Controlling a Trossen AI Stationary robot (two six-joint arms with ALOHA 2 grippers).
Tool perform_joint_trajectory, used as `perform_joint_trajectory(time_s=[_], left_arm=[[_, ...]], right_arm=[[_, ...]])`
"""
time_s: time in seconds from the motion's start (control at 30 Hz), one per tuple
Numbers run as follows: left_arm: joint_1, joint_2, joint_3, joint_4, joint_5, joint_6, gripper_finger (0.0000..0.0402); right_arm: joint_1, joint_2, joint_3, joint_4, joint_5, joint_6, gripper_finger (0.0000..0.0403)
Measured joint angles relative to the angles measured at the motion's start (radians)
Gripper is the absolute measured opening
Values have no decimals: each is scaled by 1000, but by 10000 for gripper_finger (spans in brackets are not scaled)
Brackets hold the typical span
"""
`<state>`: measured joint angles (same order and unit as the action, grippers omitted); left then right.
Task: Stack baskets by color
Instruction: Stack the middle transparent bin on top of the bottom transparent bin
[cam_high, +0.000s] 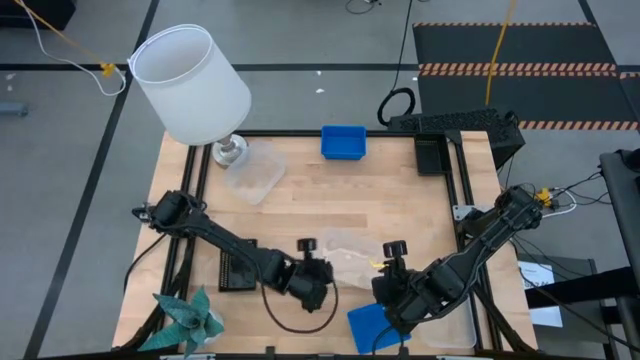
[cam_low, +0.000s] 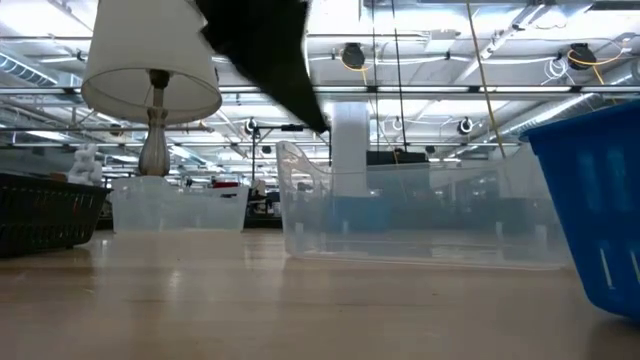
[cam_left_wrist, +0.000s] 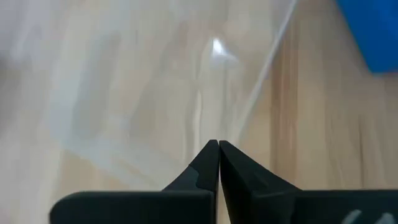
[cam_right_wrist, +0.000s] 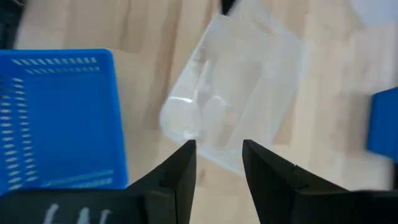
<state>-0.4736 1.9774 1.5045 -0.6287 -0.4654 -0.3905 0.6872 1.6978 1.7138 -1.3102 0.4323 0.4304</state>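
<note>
A clear basket (cam_high: 350, 252) lies on the table's near middle, with a blue basket (cam_high: 372, 325) nearer to the front edge. My left gripper (cam_high: 325, 285) is shut, its tips (cam_left_wrist: 217, 144) slanting down over that clear basket (cam_left_wrist: 155, 93). My right gripper (cam_high: 392, 292) hangs open above the table, fingers (cam_right_wrist: 219, 149) apart over the clear basket's (cam_right_wrist: 236, 87) near corner and beside the blue basket (cam_right_wrist: 59, 118). A black basket (cam_high: 235, 268) rests at the near left. At the far side sit another clear basket (cam_high: 255, 172), a blue one (cam_high: 343, 142) and a black one (cam_high: 432, 155). My left gripper points its shut fingertips (cam_left_wrist: 211, 155) slanting down at the clear basket's inside, near one wall (cam_left_wrist: 261, 74). Whether the tips touch the plastic I cannot tell. The basket lies flat on the table.
A white lamp (cam_high: 195, 85) stands at the far left corner, its shade overhanging the table. A teal paper plant (cam_high: 190, 318) sits at the near left corner. Bare wood lies across the middle of the table (cam_high: 330, 195).
</note>
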Motion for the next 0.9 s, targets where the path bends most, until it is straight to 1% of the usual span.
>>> perform_joint_trajectory(time_s=[0.1,0.2,0.3,0.37,0.47,0.53,0.63,0.7,0.8,0.9], left_arm=[[-41,0,-40,-13,-16,-89,17],[-76,0,-82,2,-71,-123,17],[-62,0,-144,25,-147,-133,17],[-34,0,-177,70,-171,-97,17],[23,0,-220,221,-160,25,17],[71,0,-249,357,-146,125,17],[161,0,-283,541,-145,276,17],[226,-1,-290,633,-127,344,17],[311,-2,-291,647,-42,359,17],[352,-11,-293,603,41,341,17]], right_arm=[[0,0,-1,2,56,-49,123],[-4,0,-29,39,136,-126,123],[-13,0,-77,101,223,-209,123],[-33,-2,-120,168,248,-264,123],[-74,-8,-186,269,247,-320,123],[-107,-11,-223,310,247,-348,123],[-163,-27,-270,316,240,-356,123],[-213,-52,-304,317,199,-360,123],[-296,-116,-361,330,141,-376,123],[-387,-202,-420,354,82,-397,123]])
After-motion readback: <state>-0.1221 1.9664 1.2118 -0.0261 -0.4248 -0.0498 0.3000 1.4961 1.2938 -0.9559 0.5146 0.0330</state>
